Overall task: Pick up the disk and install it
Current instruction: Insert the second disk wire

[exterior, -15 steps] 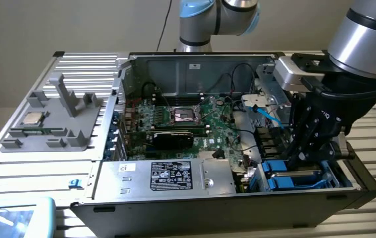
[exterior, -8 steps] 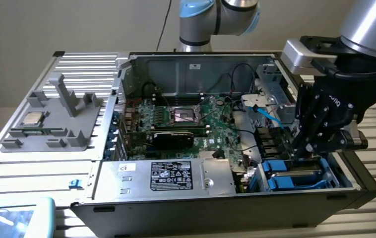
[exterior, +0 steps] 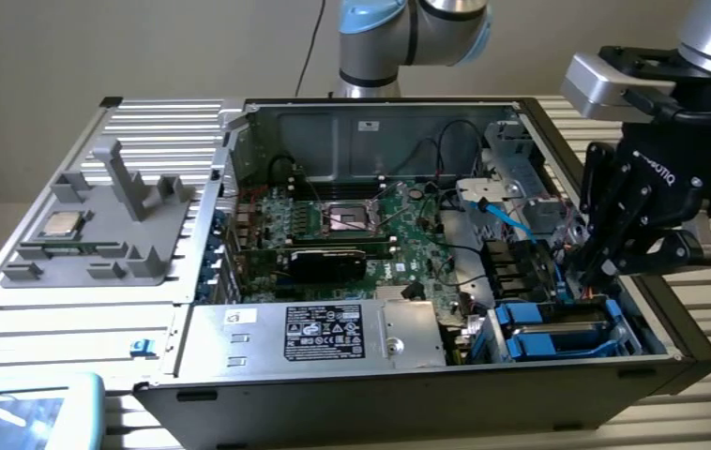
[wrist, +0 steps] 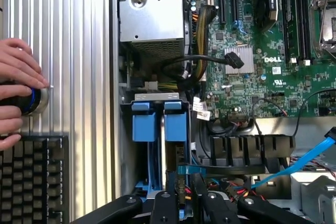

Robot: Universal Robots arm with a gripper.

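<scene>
The disk (wrist: 176, 129), silver in a bright blue frame, stands on edge in the drive bay at the near corner of the open computer case (exterior: 369, 112). In the exterior view the disk (exterior: 553, 342) sits low at that view's right. My black gripper (wrist: 182, 182) is just behind it, fingers set narrow at the cable connector behind the frame. From outside, the gripper (exterior: 587, 277) hangs just behind the bay, its tips beyond the disk's far side.
A large silver box with a black label (exterior: 318, 333) lies beside the bay, and the green motherboard (exterior: 355, 225) and a blue cable (exterior: 506, 220) lie behind. A grey fixture with a processor chip (exterior: 62, 223) stands at the exterior view's left. A person's hand (wrist: 16, 90) rests by a keyboard (wrist: 31, 179).
</scene>
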